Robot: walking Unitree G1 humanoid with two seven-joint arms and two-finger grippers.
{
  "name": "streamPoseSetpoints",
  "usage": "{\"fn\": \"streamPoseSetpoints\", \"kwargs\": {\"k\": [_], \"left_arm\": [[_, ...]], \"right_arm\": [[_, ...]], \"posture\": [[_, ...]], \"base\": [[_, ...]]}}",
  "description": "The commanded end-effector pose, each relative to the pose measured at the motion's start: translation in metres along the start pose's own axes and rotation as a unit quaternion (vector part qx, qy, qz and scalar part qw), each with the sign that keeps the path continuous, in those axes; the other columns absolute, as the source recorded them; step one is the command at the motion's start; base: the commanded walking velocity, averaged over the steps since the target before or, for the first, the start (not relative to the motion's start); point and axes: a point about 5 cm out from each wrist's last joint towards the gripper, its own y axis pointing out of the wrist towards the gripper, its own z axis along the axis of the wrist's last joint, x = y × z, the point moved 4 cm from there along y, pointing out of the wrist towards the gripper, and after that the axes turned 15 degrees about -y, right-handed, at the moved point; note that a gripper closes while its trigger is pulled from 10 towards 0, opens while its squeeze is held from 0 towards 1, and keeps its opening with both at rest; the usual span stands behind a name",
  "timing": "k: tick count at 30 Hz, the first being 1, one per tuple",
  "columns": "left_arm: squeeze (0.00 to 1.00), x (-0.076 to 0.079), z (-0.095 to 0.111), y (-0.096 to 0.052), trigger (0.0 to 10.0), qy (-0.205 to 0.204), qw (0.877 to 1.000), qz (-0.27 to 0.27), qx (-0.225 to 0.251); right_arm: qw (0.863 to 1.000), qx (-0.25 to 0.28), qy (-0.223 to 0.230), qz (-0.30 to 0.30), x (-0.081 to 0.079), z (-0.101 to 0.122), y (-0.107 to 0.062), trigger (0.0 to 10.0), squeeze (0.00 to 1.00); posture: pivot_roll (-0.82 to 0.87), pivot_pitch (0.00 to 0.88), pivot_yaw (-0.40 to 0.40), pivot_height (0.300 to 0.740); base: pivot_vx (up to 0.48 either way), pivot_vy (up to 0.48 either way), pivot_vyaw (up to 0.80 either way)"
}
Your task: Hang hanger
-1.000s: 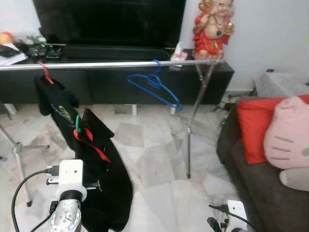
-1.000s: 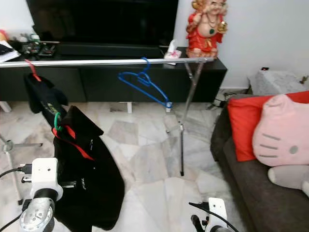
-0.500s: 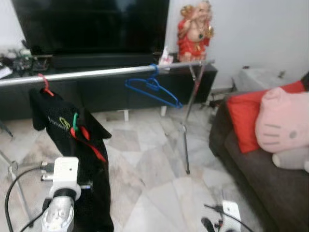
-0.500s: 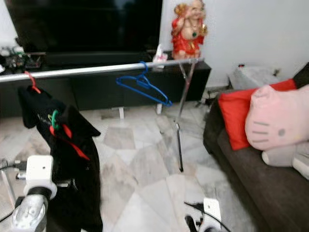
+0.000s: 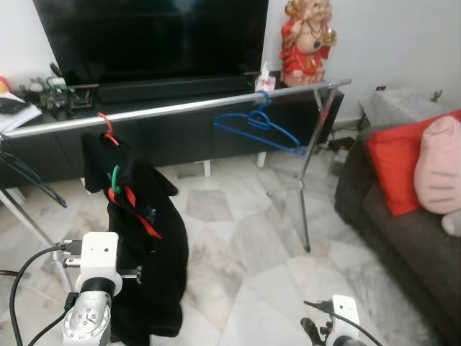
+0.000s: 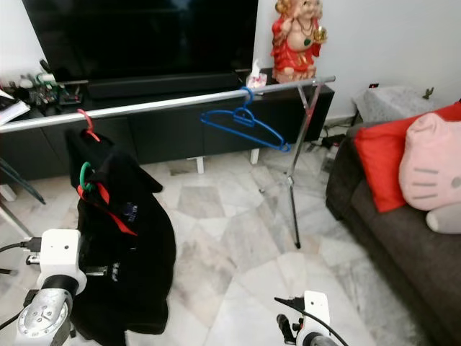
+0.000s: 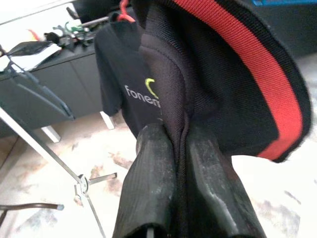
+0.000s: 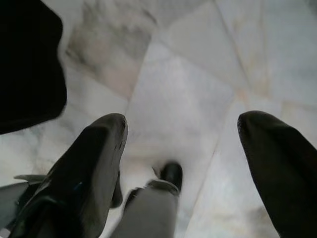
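Across the room in front of you runs the long silver clothes rail, its left end cut off at the picture edge and its right end resting on a thin tripod stand. Behind it a black TV sits on a dark low cabinet, with a red figurine at the cabinet's right end. To your right a dark sofa is partly out of frame, carrying a red cushion and a pink plush pillow.

A black T-shirt hangs from the rail on a red hanger; most of it is hidden behind the garment you are carrying. That black jacket with red trim hangs on the green hanger, whose hook stands below the rail, not on it. A blue hanger hangs empty farther right on the rail.

Your left gripper has its two fingers pressed together on a fold of the jacket cloth; the fingertips are buried in fabric. Your right gripper hangs low over the marble floor, fingers spread wide and holding nothing.
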Motion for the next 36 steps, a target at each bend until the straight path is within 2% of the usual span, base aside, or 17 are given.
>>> {"fn": "streamPoseSetpoints", "kwargs": {"k": [1,12,16,36], "left_arm": [[0.0,0.0077,0.0117,0.0027,10.0,0.011,1.0,-0.016,0.021],[0.0,0.0092,0.0114,0.0019,10.0,0.003,1.0,-0.024,0.018],[0.0,0.0076,0.0112,0.0018,10.0,0.004,1.0,-0.022,0.017],[0.0,0.0055,0.0127,0.0033,10.0,0.002,1.0,-0.018,0.019]], "right_arm": [[1.0,-0.009,0.002,-0.007,0.004,-0.0066,-0.0019,10.0,0.0],[1.0,-0.006,0.002,-0.015,0.0044,-0.0044,-0.0013,10.0,0.0],[0.999,-0.004,0.003,-0.034,0.0079,-0.0035,-0.0014,10.0,0.0],[0.999,0.005,0.01,-0.042,0.0091,0.0004,-0.001,10.0,0.0]], "posture": [[0.03,0.0,-0.019,0.74],[0.03,0.0,-0.011,0.74],[0.03,0.0,-0.009,0.74],[0.03,0.0,-0.014,0.74]], "base": [[0.0,0.0,0.0],[0.0,0.0,0.0],[-0.247,0.0,0.0],[-0.28,0.0,0.0]]}}
